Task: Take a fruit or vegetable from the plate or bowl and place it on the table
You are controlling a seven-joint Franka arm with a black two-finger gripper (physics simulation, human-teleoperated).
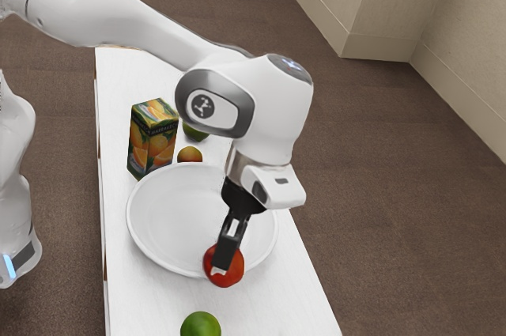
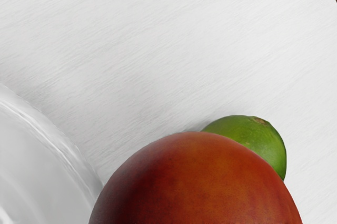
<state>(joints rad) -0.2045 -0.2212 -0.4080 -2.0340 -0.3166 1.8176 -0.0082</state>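
Clearly, the red fruit is the thing I have to set down. My gripper looks closed on it, the fingers parted by roughly the fruit's own breadth: one lies along its near side in the exterior view, while I judge the other to be hidden behind it. The fruit hangs at the outer edge of the white bowl, overlapping the rim in the exterior view; in the wrist view bare counter stretches beyond it.

What I should mind most is coming straight down too soon. If the fruit's underside catches the rim, it could twist out of my grip, fall back into the bowl, or tip the bowl. Going too far outward brings another trouble: the green lime sits on the counter nearby, and a bump might start it rolling. Letting go while there's air underneath would be careless too; something this round may bounce and run towards the counter's edge. I can't tell exactly how high it hangs, so the descent calls for slowness, with a gentle release only once the counter bears its weight.
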